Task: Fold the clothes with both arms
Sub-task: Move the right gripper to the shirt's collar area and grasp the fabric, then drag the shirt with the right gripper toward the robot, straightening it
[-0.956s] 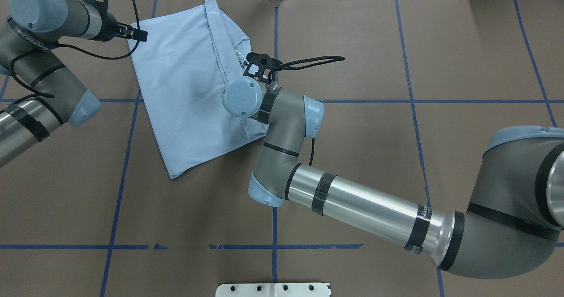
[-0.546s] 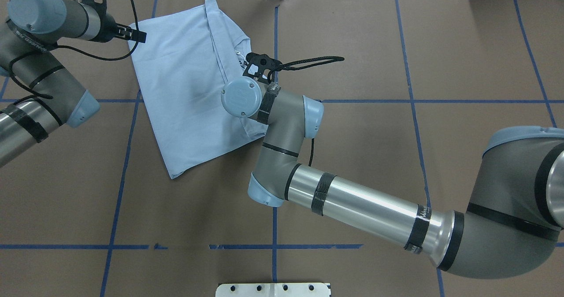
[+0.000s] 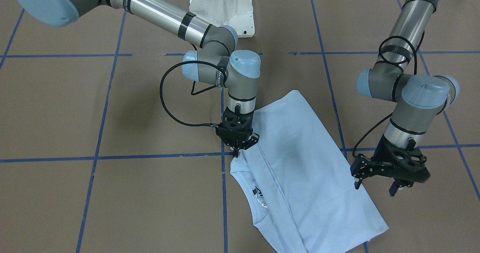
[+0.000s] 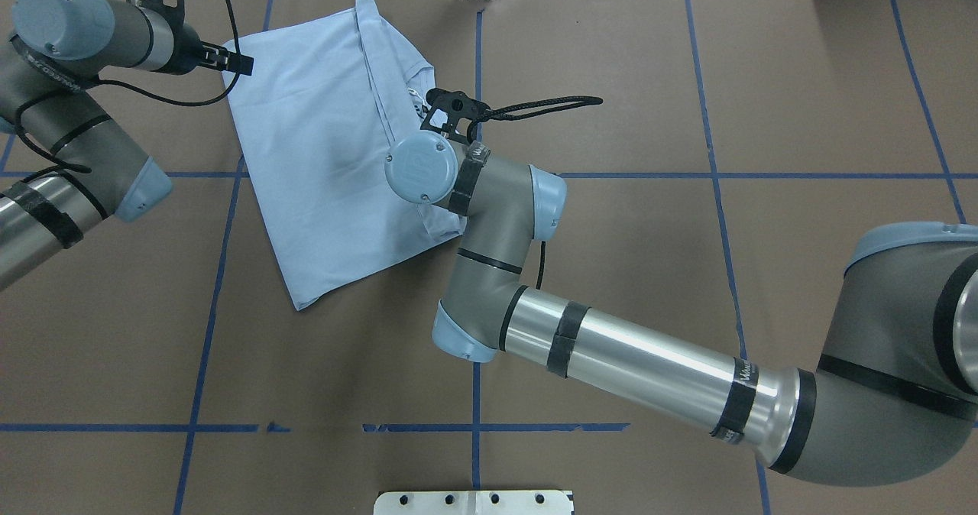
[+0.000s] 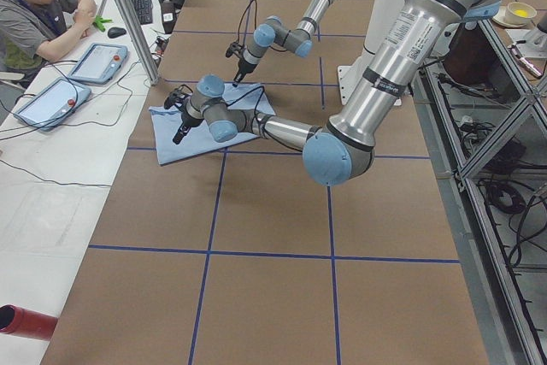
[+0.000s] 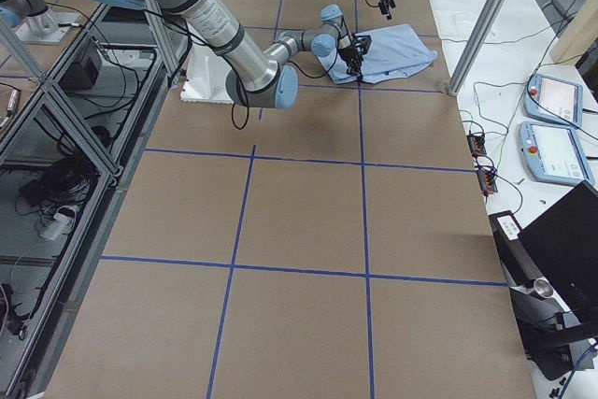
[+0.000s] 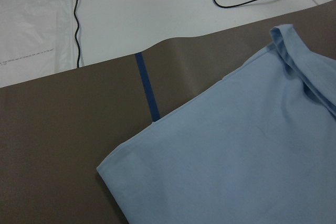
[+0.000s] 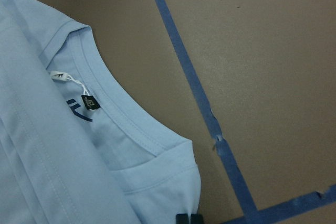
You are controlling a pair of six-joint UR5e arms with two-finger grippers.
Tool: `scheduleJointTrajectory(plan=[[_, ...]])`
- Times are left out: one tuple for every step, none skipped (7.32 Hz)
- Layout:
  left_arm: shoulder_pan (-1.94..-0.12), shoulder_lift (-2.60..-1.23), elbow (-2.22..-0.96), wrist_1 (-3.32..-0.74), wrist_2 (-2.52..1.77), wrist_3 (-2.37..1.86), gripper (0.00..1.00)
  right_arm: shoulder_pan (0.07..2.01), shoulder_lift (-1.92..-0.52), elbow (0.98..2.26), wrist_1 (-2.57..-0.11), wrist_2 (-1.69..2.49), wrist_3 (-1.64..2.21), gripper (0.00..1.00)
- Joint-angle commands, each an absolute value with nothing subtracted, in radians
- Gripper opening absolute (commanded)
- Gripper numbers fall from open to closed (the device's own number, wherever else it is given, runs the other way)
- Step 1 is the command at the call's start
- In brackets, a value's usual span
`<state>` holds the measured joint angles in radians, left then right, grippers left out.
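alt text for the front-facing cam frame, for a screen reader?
A light blue T-shirt, partly folded, lies on a brown table gridded with blue tape. The right gripper is shut on its edge near the collar; the left gripper hangs open beside the opposite edge.

T-shirt (image 4: 328, 156) lies on worktop (image 4: 688, 270); right tool (image 3: 237, 153) at its collar-side edge, left tool (image 3: 374, 188) just beside opposite edge.

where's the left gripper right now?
Front-facing view, right side: the left gripper hangs open just off the long edge of the T-shirt, below the blue tape line. In the overhead view it is top left.
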<state>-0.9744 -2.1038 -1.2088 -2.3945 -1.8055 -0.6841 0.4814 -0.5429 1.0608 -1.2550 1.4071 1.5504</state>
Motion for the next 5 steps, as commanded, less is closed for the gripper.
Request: scheduleJointTrajectory(plan=[[-0.974, -2.105, -1.209, -2.395, -1.805, -0.684, 1.0, 0.465, -0.694, 1.3, -1.327, 1.41, 1.551, 0.0], [-0.974, -2.105, -1.21, -2.395, -1.805, -0.684, 1.0, 0.436, -0.783, 1.43, -1.359, 1.404, 1.552, 0.0], [-0.974, -2.105, -1.21, -2.395, -1.805, -0.684, 1.0, 0.39, -0.887, 1.556, -1.371, 1.379, 1.557, 0.0], [-0.974, -2.105, -1.21, -2.396, -1.807, -0.684, 1.0, 0.33, -0.998, 1.692, -1.374, 1.321, 1.559, 0.0], [-0.973, -2.105, -1.21, -2.396, -1.806, -0.684, 1.0, 0.275, -1.122, 1.821, -1.379, 1.28, 1.563, 0.0]])
